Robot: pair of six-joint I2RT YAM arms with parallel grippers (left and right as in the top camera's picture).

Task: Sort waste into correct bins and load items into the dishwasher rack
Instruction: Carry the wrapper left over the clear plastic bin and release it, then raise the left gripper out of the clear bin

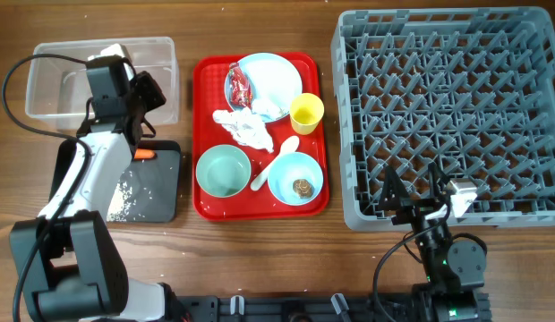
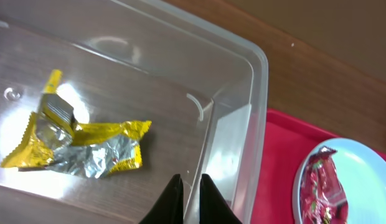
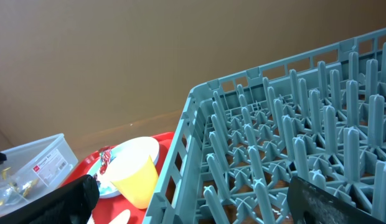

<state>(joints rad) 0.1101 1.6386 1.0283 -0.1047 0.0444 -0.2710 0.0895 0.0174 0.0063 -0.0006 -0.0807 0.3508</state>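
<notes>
The sorting is partly done, judging by how things lie. The left gripper [image 2: 188,190] hangs over the clear tub [image 2: 258,68], its jaws pressed almost together and holding nothing. A yellow wrapper [image 2: 87,149] lies on the tub floor, ahead and to the left of the jaws. The black tray [image 1: 161,179] already holds rice [image 1: 125,192] and a carrot [image 1: 145,154].

On the red tray [image 1: 206,72], not yet sorted, are a red wrapper [image 2: 324,186] on the plate [image 1: 277,76], tissues [image 1: 246,130] and a brown lump [image 1: 302,187] in the blue bowl [image 1: 282,183]. The cup [image 1: 306,113], green bowl [image 1: 223,171] and spoon [image 1: 276,161] also wait there. The rack [image 1: 448,98] holds nothing.

The right gripper [image 3: 193,202] is raised at the rack's near edge, jaws spread wide and empty, with the rack directly ahead.

Only the left wrist view shows the yellow wrapper clearly; in the overhead view the arm covers it. Only the overhead view shows the black tray's contents and the whole empty rack.
</notes>
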